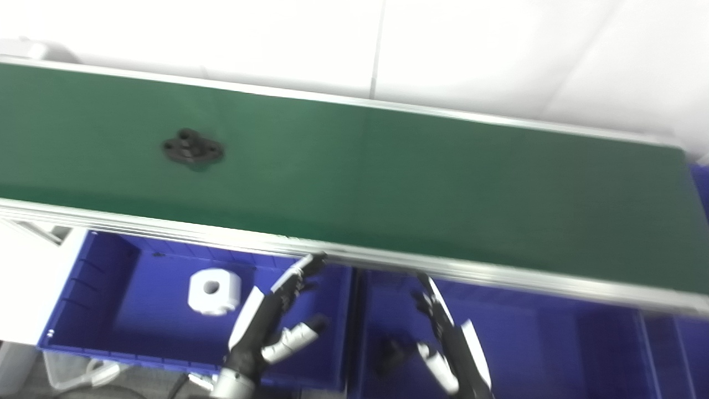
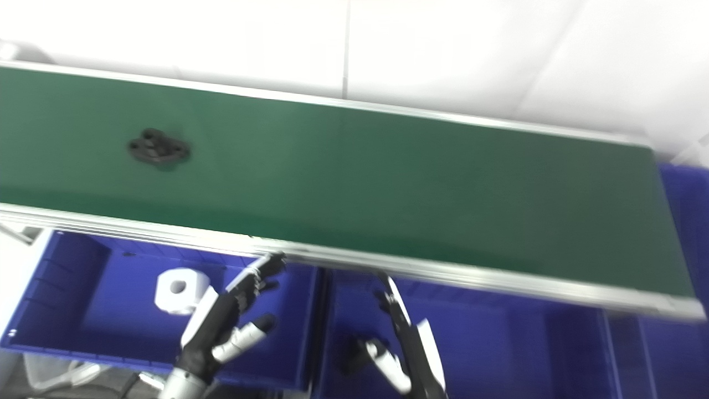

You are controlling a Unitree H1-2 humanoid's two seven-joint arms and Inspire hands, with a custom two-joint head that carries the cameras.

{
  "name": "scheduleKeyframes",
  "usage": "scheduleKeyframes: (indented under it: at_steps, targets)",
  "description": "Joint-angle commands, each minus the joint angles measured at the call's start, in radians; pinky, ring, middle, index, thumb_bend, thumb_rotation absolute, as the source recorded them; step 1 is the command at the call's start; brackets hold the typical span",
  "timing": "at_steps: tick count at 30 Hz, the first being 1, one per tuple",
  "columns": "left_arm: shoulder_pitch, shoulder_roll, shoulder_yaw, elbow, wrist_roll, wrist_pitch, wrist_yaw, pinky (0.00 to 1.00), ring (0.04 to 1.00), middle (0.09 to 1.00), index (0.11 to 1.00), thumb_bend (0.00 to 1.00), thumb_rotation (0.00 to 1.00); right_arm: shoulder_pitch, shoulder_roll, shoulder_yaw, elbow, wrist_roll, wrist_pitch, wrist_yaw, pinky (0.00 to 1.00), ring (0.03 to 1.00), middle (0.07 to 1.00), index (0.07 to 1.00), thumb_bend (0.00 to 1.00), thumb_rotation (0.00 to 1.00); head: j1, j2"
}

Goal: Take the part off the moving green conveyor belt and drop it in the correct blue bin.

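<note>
A flat black part (image 1: 192, 149) with holes lies on the green conveyor belt (image 1: 388, 183), toward its left. My left hand (image 1: 271, 321) hovers open over the left blue bin (image 1: 111, 310), fingertips near the belt's near rail. Over the middle blue bin (image 1: 526, 343) my right hand (image 1: 448, 343) is open too, fingers spread. Neither hand holds anything. A white part (image 1: 213, 291) with a round hole rests inside the left bin, just left of my left hand.
The belt's aluminium rail (image 1: 471, 271) runs just above both hands. A further blue bin edge (image 1: 700, 183) shows at the far right behind the belt end. A white wall lies beyond the belt. A translucent container (image 1: 72, 371) sits at the bottom left.
</note>
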Motion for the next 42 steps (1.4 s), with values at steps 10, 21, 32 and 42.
scheduleKeyframes:
  at_steps: [10,21,32,42]
  targets:
    - [-0.045,-0.036,-0.007,0.081,0.041,-0.054,0.048,0.80,0.867,0.853,0.829,0.78,0.74,-0.046,-0.029,0.006,0.038,0.033,-0.070,-0.014,0.90,0.928,0.986,0.974,0.95,1.00,0.032,-0.060]
    - [-0.076,-0.032,-0.010,0.125,0.011,-0.092,0.046,0.80,0.868,0.851,0.820,0.78,0.73,-0.071,-0.048,0.024,0.041,0.064,-0.071,-0.035,0.89,0.934,0.979,0.971,0.94,1.00,0.045,-0.084]
    - [-0.062,0.006,-0.048,0.123,-0.052,-0.126,0.084,0.73,0.822,0.824,0.804,0.72,0.69,-0.066,-0.074,0.041,-0.008,0.055,-0.071,-0.072,0.88,0.936,0.982,0.971,0.91,1.00,0.032,-0.079]
    - [-0.096,0.021,-0.079,0.155,-0.052,-0.126,0.122,0.71,0.816,0.826,0.811,0.72,0.69,-0.083,-0.133,0.076,-0.174,-0.023,-0.071,-0.105,0.83,0.933,0.980,0.975,0.85,0.93,0.031,-0.087]
